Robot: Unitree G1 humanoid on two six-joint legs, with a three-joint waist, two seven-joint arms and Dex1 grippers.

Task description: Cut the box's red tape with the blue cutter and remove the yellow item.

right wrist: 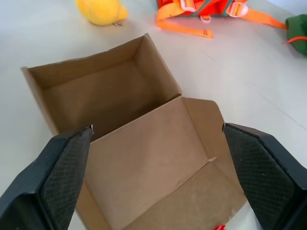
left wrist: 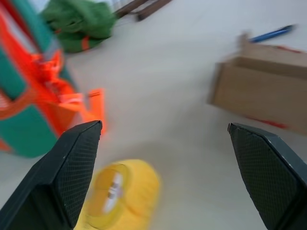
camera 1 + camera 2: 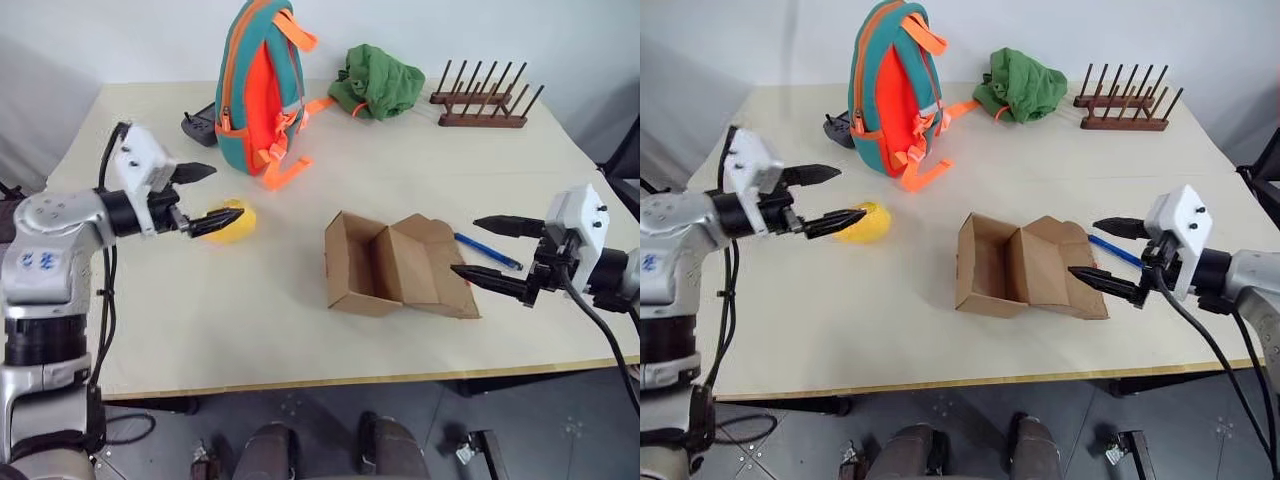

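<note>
Yellow item [image 3: 233, 222] on table, seemingly free; left gripper [image 3: 205, 198] spread wide (empty).

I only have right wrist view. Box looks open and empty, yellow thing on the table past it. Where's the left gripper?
Observer: The left gripper is open at the yellow item, which lies on the table left of the box.
Operator: Holding it?
Observer: No. In the left wrist view the yellow item lies between the spread fingers, on the table.
Operator: Where's the cutter?
Observer: The blue cutter lies on the table behind the box, close to the open right gripper.
Operator: Tape?
Observer: A strip of red tape shows along the box's side, in the left wrist view.
</note>
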